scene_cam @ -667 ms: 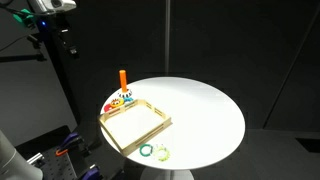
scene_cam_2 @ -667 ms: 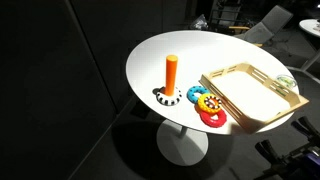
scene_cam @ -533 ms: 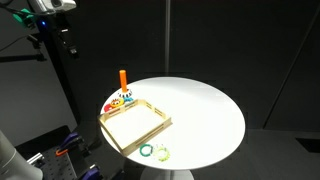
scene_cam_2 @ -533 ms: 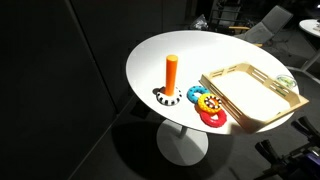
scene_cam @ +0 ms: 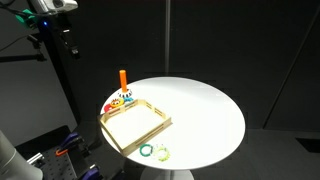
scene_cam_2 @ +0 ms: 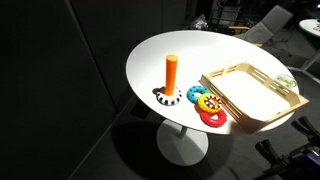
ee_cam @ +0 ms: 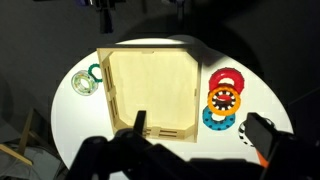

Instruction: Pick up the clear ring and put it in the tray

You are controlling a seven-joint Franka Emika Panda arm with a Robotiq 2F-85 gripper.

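The clear ring (scene_cam: 163,153) lies on the round white table (scene_cam: 205,110) next to a green ring (scene_cam: 147,151), just outside the near corner of the wooden tray (scene_cam: 146,135). In the wrist view the clear ring (ee_cam: 83,86) and green ring (ee_cam: 96,72) lie left of the tray (ee_cam: 103,90). My gripper (ee_cam: 197,126) hangs high above the table, open and empty, with its dark fingers over the tray's edge. The clear ring also shows at the frame edge in an exterior view (scene_cam_2: 287,82).
An orange peg (scene_cam_2: 171,73) stands on a striped base beside the tray. Red, orange and blue toy rings (ee_cam: 224,98) lie between the peg and the tray. Dark surroundings and a stand (scene_cam: 60,70) flank the table.
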